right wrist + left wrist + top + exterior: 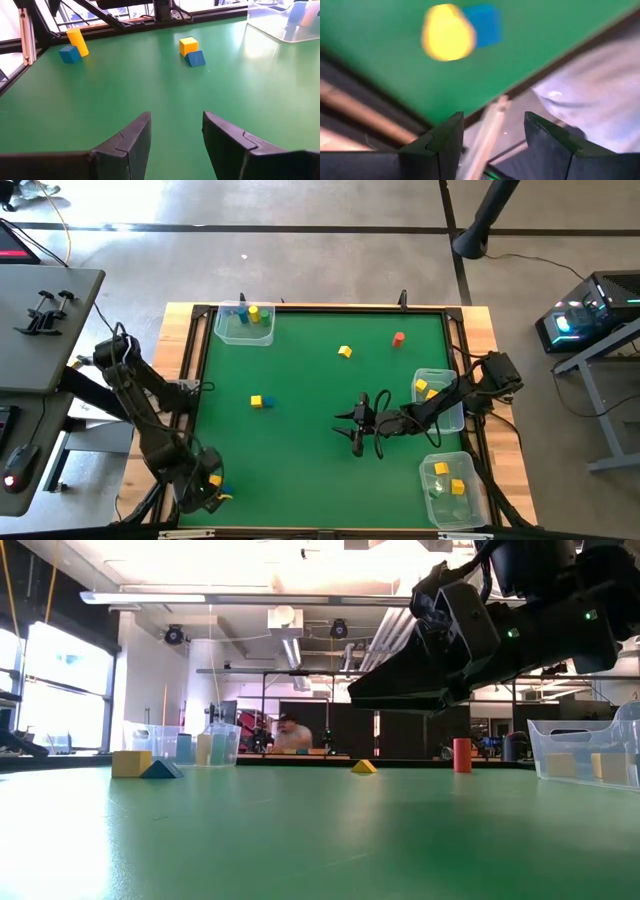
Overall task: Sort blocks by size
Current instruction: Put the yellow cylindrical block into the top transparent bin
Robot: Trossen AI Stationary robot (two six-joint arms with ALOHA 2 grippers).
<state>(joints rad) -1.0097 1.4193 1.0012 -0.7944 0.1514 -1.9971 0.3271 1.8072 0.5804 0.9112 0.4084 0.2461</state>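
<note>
Right gripper (357, 427) spread, empty, low over mid mat (300, 450) | left gripper (205, 492) spread, empty, at near-left edge beside yellow cylinder (448, 32) | bare mat between

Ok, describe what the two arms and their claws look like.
Both arms are dark, nearly black, built of chunky jointed segments with black cables looped alongside. The right claw has two dark fingers, each a flat angular wedge with a stepped seam across it. The left claw has matching dark wedge-shaped fingers. In the low view, small green lights glow on the arm's housing.
</note>
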